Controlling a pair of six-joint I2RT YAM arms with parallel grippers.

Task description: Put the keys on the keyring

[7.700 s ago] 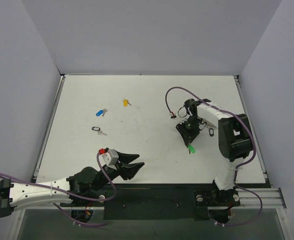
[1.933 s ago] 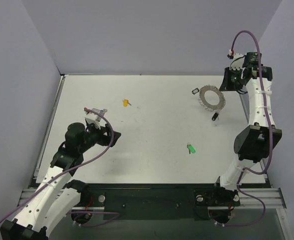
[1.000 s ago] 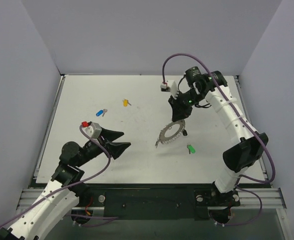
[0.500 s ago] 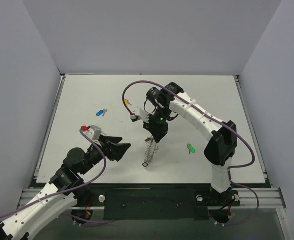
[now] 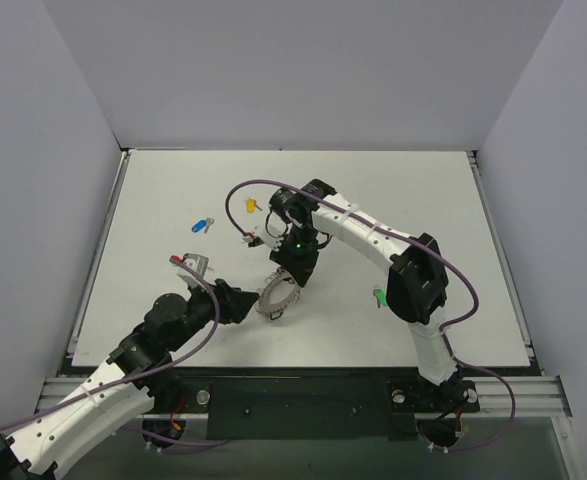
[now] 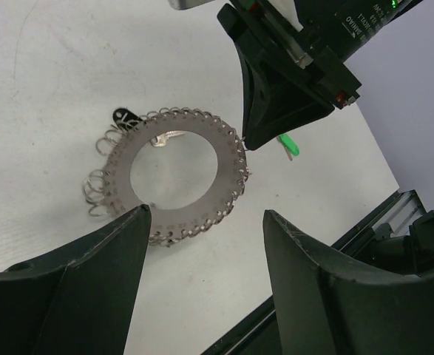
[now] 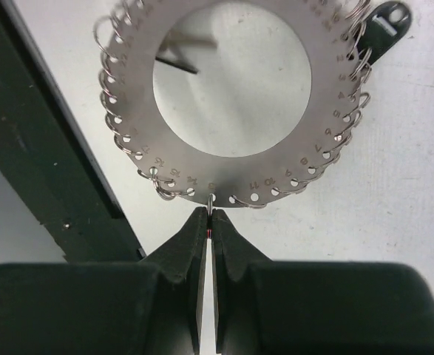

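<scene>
Left end effector (image 6: 204,222) sits nearest the arm bases, well above the white tabletop (image 5: 423,200), its two black fingers (image 6: 91,281) spread wide apart and gripping nothing. Just beyond the fingertips is the flat silvery-grey metal keyring (image 6: 228,166), edged with small wire loops. Right end effector (image 7: 209,216) reaches in from the far side, its fingers pressed together on the keyring's rim. A small black-headed key (image 6: 124,117) touches the rim loops, its silver blade visible through the hoop opening; whether it is threaded cannot be determined. A green-headed key (image 5: 380,297) lies to the right, apart from the keyring. Farther back lie a blue-headed key (image 5: 201,225) and, beyond it, a yellow-headed key (image 5: 251,205).
</scene>
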